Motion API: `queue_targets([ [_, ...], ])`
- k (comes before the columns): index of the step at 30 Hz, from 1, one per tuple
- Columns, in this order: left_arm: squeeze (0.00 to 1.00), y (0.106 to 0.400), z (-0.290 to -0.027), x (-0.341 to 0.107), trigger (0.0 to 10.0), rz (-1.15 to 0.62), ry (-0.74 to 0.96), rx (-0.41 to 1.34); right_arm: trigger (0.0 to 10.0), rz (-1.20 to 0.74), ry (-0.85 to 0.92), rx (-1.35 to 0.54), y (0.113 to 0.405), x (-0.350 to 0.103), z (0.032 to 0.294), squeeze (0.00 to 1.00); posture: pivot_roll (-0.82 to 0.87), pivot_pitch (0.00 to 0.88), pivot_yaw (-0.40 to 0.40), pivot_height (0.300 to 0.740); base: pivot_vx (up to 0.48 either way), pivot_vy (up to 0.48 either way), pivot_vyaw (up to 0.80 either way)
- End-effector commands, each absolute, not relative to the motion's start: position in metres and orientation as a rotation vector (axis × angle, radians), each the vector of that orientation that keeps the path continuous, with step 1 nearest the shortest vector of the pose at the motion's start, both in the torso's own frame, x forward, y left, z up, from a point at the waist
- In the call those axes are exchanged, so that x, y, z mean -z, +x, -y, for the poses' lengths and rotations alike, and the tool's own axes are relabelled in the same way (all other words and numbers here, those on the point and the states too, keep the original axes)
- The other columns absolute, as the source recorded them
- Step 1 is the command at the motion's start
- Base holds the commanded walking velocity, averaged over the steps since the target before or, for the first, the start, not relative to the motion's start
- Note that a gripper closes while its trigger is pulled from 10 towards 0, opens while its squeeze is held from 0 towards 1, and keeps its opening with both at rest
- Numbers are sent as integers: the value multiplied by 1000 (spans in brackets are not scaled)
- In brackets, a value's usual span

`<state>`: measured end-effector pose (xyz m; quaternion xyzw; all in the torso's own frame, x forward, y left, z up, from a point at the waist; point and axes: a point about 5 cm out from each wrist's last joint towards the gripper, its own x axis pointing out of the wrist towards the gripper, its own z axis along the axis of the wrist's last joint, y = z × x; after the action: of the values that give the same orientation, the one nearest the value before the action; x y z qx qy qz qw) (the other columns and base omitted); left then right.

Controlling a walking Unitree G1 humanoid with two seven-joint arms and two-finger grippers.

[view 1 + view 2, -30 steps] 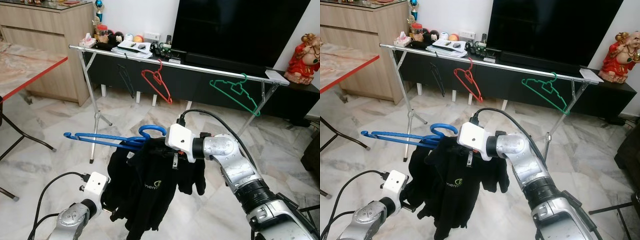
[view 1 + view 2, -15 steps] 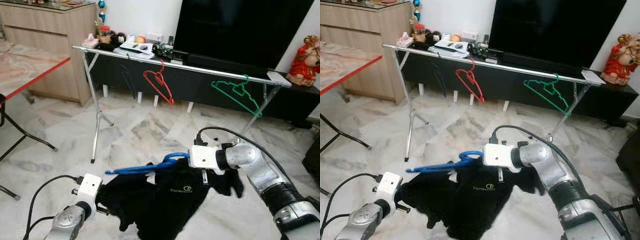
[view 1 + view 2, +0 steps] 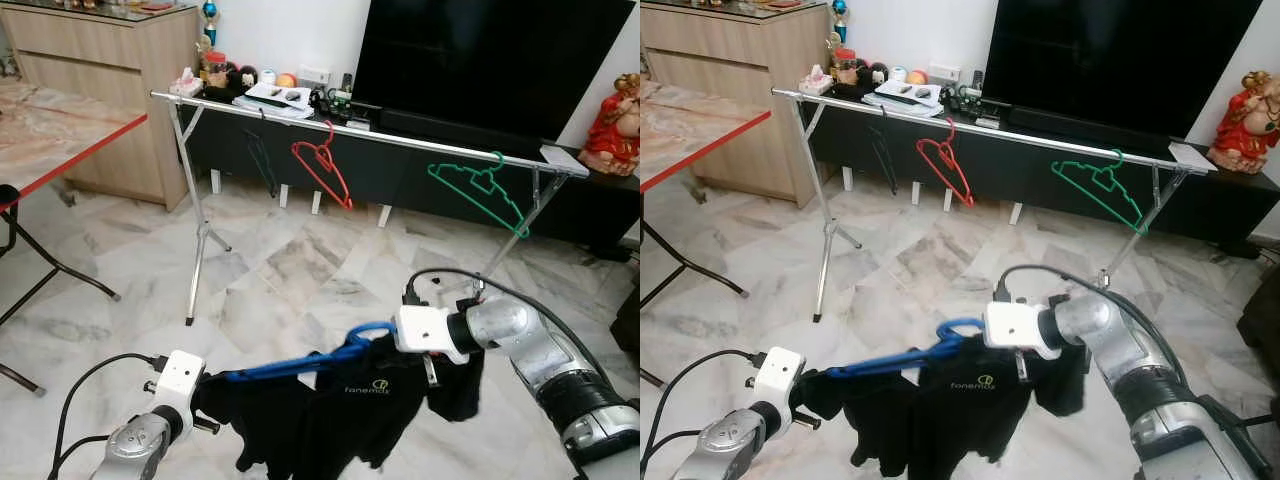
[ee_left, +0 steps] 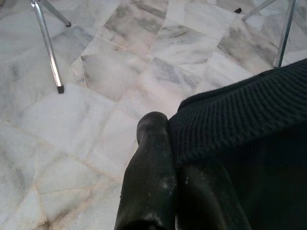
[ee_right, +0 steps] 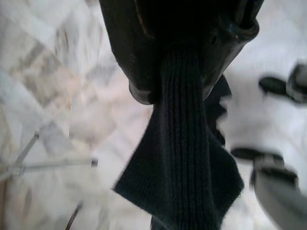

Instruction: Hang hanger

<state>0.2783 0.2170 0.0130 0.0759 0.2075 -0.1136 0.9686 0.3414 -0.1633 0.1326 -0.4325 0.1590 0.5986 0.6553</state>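
Note:
A blue hanger lies tilted inside the neck of a black shirt, low in front of me, hook end up toward my right arm. My right gripper is shut on the shirt's ribbed fabric beside the hook. My left gripper is shut on the shirt's other end, and its fingers press the knit cloth. The silver clothes rail stands farther ahead, across the room.
On the rail hang a red hanger, a green hanger and a dark hanger. A black TV cabinet stands behind it. A red-edged table is at the left. A red figurine is at the right. The floor is marble.
My right gripper came down and to the right with the shirt and blue hanger. The hanger, level and high a second ago, now slopes down toward my left gripper. The camera shifted a little.

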Motion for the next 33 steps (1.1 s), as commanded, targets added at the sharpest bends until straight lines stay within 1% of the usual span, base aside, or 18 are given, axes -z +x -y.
queue_targets([
  [1,0,275,-223,-7,0,-466,164,197,0,-377,-1061,-1270,350,-148,181,0,129,0,-148,740,0,0,0],
  [8,0,274,-223,-7,0,-470,165,198,0,-368,-1115,-1202,355,-150,184,0,127,0,-148,740,0,0,0],
  [11,0,274,-223,-7,0,-471,166,201,0,-326,-1152,-1130,360,-150,181,0,127,0,-148,740,0,0,0],
  [14,0,275,-223,-9,0,-462,171,207,0,-310,-1144,-1114,362,-150,177,0,129,0,-148,740,0,0,0],
  [17,0,283,-222,-20,0,-420,203,219,0,-326,-1146,-1167,357,-143,172,0,135,0,-148,740,0,0,0],
  [20,0,292,-218,-34,0,-368,229,248,0,-304,-1149,-1135,359,-139,166,0,134,0,-148,740,0,0,0],
  [22,0,300,-207,-49,0,-314,266,304,0,-299,-1116,-1156,356,-132,159,0,143,0,-149,740,0,0,0],
  [24,0,302,-203,-53,0,-297,268,320,0,-299,-1104,-1162,355,-130,157,0,145,0,-149,740,0,0,0],
  [25,0,306,-196,-62,0,-262,272,343,0,-303,-1099,-1199,351,-125,153,0,145,0,-149,740,0,0,0],
  [26,0,306,-196,-62,0,-262,272,343,0,-303,-1099,-1199,351,-125,153,0,145,0,-149,740,0,0,0],
  [27,0,310,-188,-73,0,-230,280,378,0,-293,-1092,-1198,351,-121,146,0,143,0,-147,740,0,0,0],
  [33,0,311,-166,-99,0,-164,294,490,0,-286,-1074,-1208,348,-111,127,0,150,0,-148,740,0,0,0],
])
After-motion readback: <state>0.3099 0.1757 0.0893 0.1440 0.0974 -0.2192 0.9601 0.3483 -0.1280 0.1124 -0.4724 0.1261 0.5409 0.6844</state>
